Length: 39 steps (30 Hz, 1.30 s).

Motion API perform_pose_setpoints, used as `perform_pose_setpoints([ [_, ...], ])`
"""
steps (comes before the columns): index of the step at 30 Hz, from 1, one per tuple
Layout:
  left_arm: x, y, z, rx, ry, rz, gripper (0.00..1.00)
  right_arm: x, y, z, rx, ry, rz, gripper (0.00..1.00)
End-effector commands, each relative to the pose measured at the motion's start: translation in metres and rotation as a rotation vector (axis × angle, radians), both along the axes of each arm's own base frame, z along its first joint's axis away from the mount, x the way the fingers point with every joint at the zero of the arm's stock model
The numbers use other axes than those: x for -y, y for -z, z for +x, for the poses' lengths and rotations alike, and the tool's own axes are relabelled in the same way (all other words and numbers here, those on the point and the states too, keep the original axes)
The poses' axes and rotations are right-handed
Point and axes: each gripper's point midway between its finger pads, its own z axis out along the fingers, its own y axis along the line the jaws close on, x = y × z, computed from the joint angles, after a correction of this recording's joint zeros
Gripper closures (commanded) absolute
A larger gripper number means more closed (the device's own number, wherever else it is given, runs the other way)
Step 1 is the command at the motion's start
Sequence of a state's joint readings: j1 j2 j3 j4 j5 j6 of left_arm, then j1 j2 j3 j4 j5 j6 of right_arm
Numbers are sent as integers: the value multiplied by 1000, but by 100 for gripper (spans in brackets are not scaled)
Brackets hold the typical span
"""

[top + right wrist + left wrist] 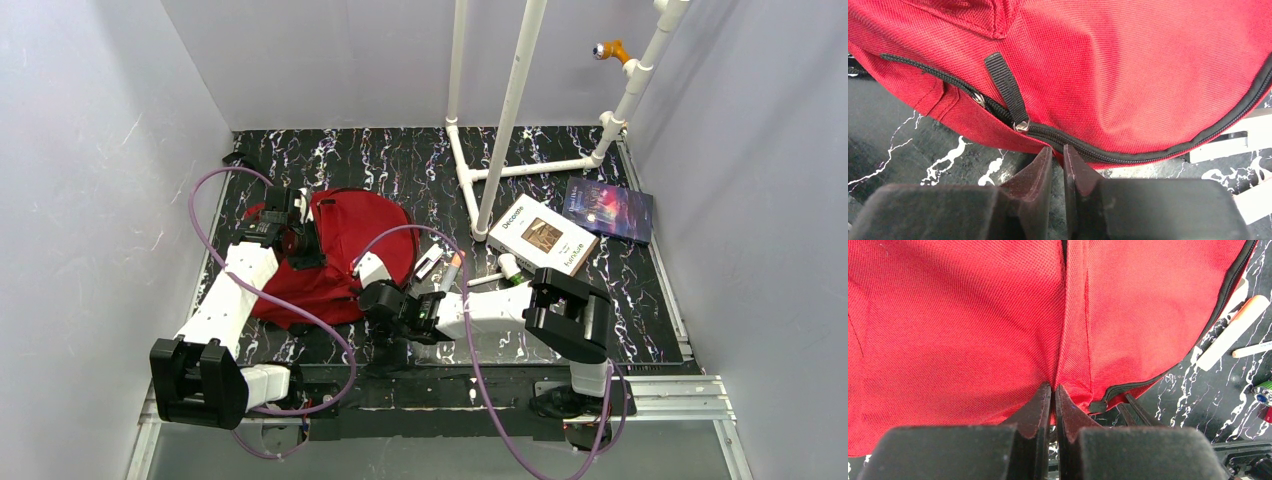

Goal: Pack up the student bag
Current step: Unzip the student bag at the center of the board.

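**Unzipping the student bag (345, 235) at the desk's (650, 290) nine o'clock**

Its red cloth is clenched in the left pincer (1054, 387). Whether the right pincer (1058, 149) grips the zip edge (1128, 152) cannot be told. The pull tab (1007, 90), at its eleven o'clock, should be taken.

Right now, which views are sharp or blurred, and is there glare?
Top external view: even, soft light, faint shadows, no strong glare; the student bag is clear. Left wrist view: its red weave is sharp, the left end effector near the lens is dark and soft. Right wrist view: the pull tab is in focus, the right end effector is blurred and shadowed.
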<state>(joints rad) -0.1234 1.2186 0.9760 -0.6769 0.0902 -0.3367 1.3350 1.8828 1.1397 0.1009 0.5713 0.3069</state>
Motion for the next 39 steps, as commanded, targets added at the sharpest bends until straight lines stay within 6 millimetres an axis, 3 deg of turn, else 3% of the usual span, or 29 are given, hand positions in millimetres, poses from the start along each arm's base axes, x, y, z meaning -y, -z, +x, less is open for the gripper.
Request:
perform_pose_setpoints([
  [1,-1,-9,5,56,1,1,100,-7,-32,11,74,35,81,74],
  [8,-1,-6,5,49,1,1,100,-23,-73,-17,20,-175,303,46],
  [15,3,-6,6,37,15,-18,100,-44,-80,7,-99,-297,412,47],
  [20,2,-8,5,50,11,-14,100,-58,-65,3,-185,-444,438,46],
  [29,5,-6,6,41,19,-31,100,-68,-46,5,-234,-465,422,46],
  [32,6,-6,6,39,22,-35,100,-66,-43,12,-225,-423,399,55],
  [35,4,-7,6,45,17,-24,100,-57,-45,24,-196,-344,380,81],
  [39,-2,-7,5,55,-2,2,100,-50,-64,22,-195,-322,417,93],
])
